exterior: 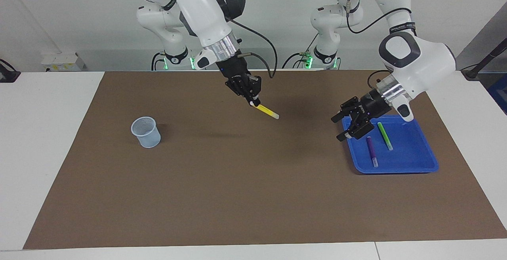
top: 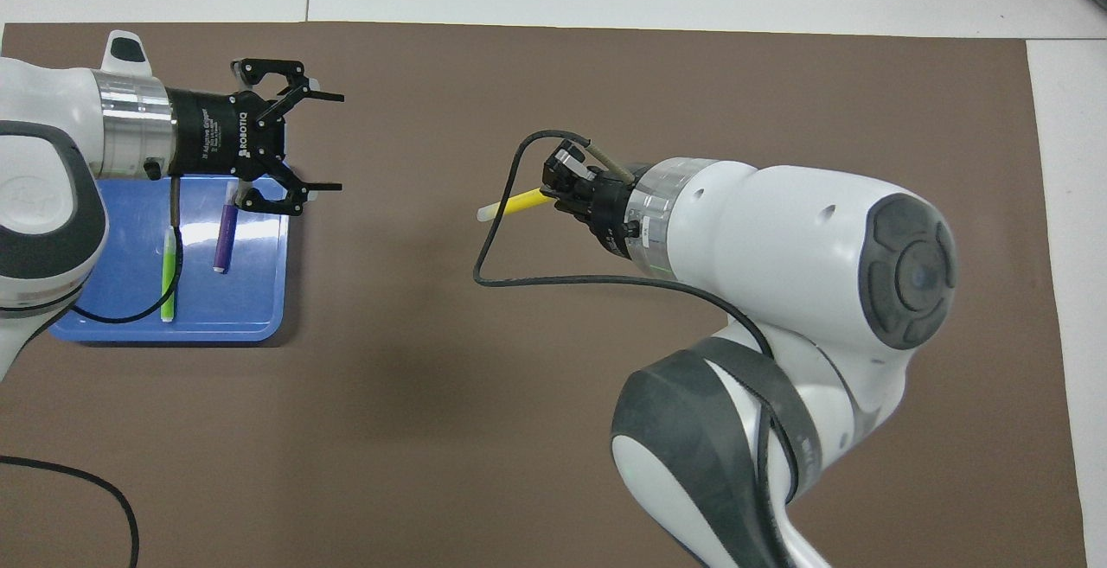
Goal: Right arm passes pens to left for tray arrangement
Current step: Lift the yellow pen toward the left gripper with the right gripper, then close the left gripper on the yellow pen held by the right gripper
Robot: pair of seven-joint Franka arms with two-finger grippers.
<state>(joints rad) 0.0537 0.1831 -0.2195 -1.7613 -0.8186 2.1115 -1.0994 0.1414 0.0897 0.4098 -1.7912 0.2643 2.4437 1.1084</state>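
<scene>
My right gripper (exterior: 252, 101) (top: 558, 192) is shut on the yellow pen (exterior: 267, 111) (top: 517, 202), held in the air over the middle of the mat with its pale end pointing toward the left arm's end. The left gripper (exterior: 340, 128) (top: 333, 143) is open and empty, raised over the edge of the blue tray (exterior: 396, 169) (top: 251, 326) that faces the mat's middle. The purple pen (exterior: 371, 151) (top: 224, 239) and the green pen (exterior: 384, 136) (top: 167, 278) lie side by side in the tray.
A pale-blue translucent cup (exterior: 146, 132) stands on the brown mat (exterior: 253, 196) toward the right arm's end; the right arm hides it in the overhead view. A black cable (top: 519, 278) loops from the right wrist.
</scene>
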